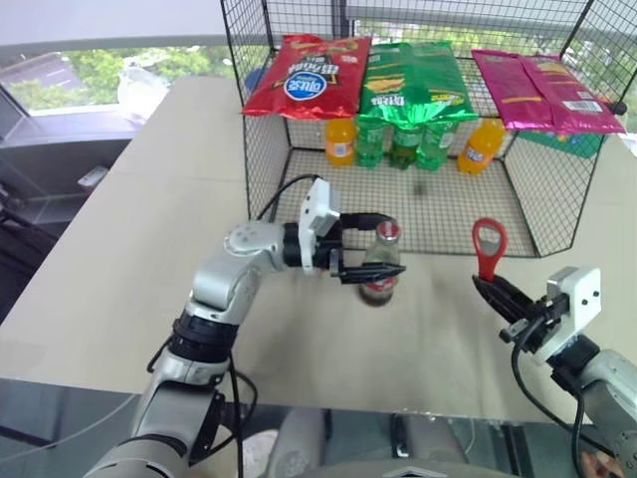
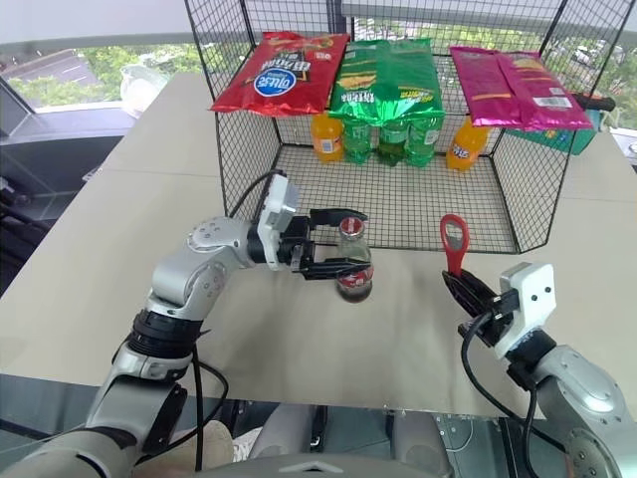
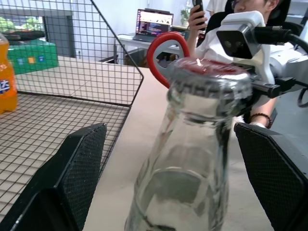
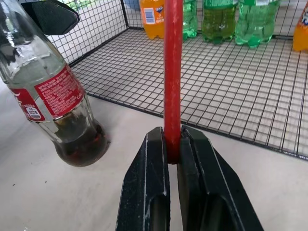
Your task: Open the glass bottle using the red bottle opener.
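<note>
While the glass bottle (image 1: pixel 380 265) stands upright on the tan table (image 1: pixel 149 259), just in front of the wire cage (image 1: pixel 418 199), the left gripper (image 1: pixel 366 249) reaches in level from the robot's left with its two black fingers (image 3: pixel 72 178) spread wide on either side of the bottle's neck, a clear gap showing between each pad and the glass. The bottle's silver cap (image 3: pixel 211 77) sits on top, and only a little dark liquid lies at the bottom, below the red label (image 4: pixel 57 91). Off to the robot's right, well apart from the bottle, the right gripper (image 1: pixel 495 291) is clamped tight on the handle of the red bottle opener (image 1: pixel 488 249), which stands nearly upright with its ring-shaped head at the top. Inside the cage, against its far wall, orange soda bottles (image 1: pixel 340 139) and green soda bottles (image 1: pixel 403 144) stand in a row. Snack bags lie across the cage top: a red bag (image 1: pixel 304 75), a green bag (image 1: pixel 413 80) and a pink bag (image 1: pixel 542 90). Beyond the table, the left wrist view shows a seated person (image 3: pixel 216 24) holding a phone, with an open laptop (image 3: pixel 154 24) on a desk behind.
</note>
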You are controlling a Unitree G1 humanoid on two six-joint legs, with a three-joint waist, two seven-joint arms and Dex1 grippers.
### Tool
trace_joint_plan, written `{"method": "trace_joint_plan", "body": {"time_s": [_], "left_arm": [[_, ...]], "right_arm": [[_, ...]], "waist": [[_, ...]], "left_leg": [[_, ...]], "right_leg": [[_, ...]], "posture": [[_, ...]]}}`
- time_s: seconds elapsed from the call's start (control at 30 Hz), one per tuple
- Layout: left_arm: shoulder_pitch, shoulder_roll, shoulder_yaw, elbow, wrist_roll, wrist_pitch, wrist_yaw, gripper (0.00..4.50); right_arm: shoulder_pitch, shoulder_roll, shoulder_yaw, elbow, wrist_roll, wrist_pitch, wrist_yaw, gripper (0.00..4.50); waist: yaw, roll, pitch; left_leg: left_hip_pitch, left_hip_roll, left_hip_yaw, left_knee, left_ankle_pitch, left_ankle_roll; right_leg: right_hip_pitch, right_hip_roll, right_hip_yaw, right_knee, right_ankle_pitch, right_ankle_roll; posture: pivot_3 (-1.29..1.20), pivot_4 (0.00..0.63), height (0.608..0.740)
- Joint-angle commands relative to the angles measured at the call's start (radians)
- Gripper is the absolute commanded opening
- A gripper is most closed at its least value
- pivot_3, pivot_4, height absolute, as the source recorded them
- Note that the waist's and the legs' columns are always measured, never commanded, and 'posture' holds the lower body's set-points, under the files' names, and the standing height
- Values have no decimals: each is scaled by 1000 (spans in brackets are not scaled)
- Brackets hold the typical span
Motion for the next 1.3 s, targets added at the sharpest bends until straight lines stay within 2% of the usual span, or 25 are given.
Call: {"method": "trace_joint_plan", "body": {"time_s": [0.03,0.1,0.2,0.33,0.47,0.63,0.87,1.13,1.3], "left_arm": [[-32,-1,-5,-38,-17,9,-12,4387],[-39,-1,-11,-32,-17,17,-19,4387],[-43,3,-17,-30,-17,25,-29,3575],[-47,6,-17,-25,-13,29,-42,1645],[-52,10,-18,-19,-13,30,-47,1262],[-56,19,-23,-17,-15,32,-55,1212],[-55,33,-26,-10,-10,29,-68,1203],[-29,39,-43,-1,16,-2,-67,1196],[-26,42,-49,11,23,-10,-72,1196]], "right_arm": [[-15,4,8,-18,-60,-90,28,0],[-22,6,26,-18,-95,-123,39,0],[-33,8,55,-19,-142,-161,47,0],[-57,-8,128,-10,-289,-220,37,0],[-102,-14,231,14,-478,-304,9,0],[-198,-5,319,90,-696,-441,-42,0],[-253,-21,382,186,-877,-593,-53,0],[-241,-8,417,252,-1027,-719,-118,0],[-273,29,415,267,-1049,-738,-156,0]], "waist": [[0,0,0],[0,0,0],[-1,0,0],[0,0,0],[0,0,-1],[-1,0,-1],[1,0,-1],[-2,0,-2],[-2,0,-2]], "left_leg": [[0,0,0,0,0,0],[0,0,0,0,0,0],[0,0,1,0,0,0],[0,0,1,0,0,0],[1,0,2,0,0,0],[1,0,2,1,0,0],[1,0,2,1,0,0],[2,0,3,1,0,0],[2,0,3,1,0,0]], "right_leg": [[0,0,0,0,0,0],[0,0,0,0,0,0],[0,0,0,0,0,0],[0,0,0,0,0,0],[1,0,-1,0,0,0],[1,0,0,0,0,0],[1,0,0,0,0,0],[1,0,0,0,0,0],[1,0,0,1,0,0]], "posture": [[0,150,740],[0,150,740],[0,150,740],[0,150,740],[0,150,740],[0,150,740],[0,150,740],[0,150,740],[0,150,740]]}}
